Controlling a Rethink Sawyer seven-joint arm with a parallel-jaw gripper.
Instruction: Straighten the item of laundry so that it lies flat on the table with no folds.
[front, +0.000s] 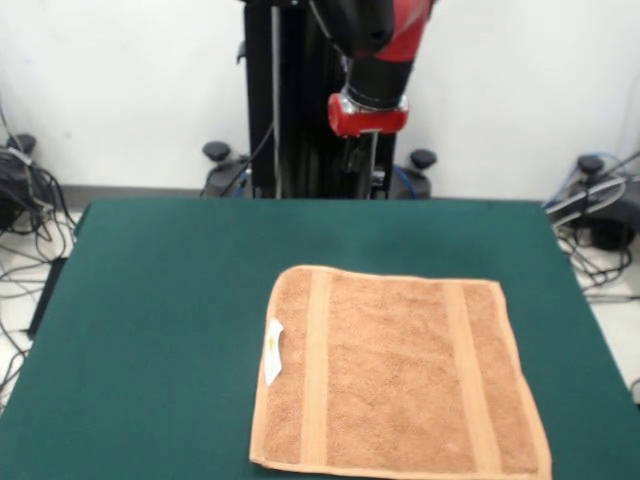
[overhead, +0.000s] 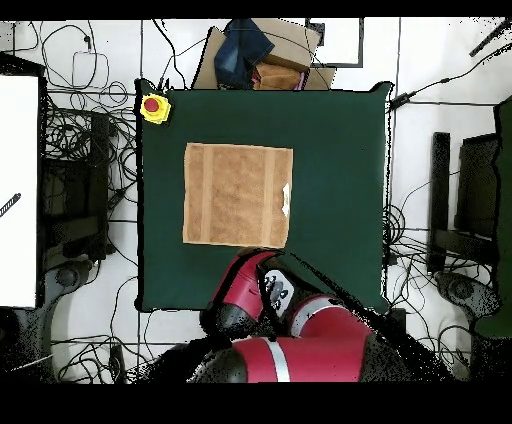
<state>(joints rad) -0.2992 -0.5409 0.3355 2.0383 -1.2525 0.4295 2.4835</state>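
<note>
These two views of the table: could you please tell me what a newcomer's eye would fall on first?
First, the orange-tan towel lying spread flat on the dark green table, toward the edge far from the robot, its white tag on one side edge. Next, the red and black arm raised over the table's robot-side edge, clear of the towel. Overhead, a yellow box with a red button sits at one table corner.

Towel (front: 395, 375) (overhead: 238, 195): orange-tan terry, roughly square, lies spread flat on the table (front: 170, 300) (overhead: 340, 180), no folds visible. Two flat woven bands run parallel near opposite edges. White tag on the 9 o'clock edge in front view, slightly curled. Table: dark green top, far wider than towel.
</note>
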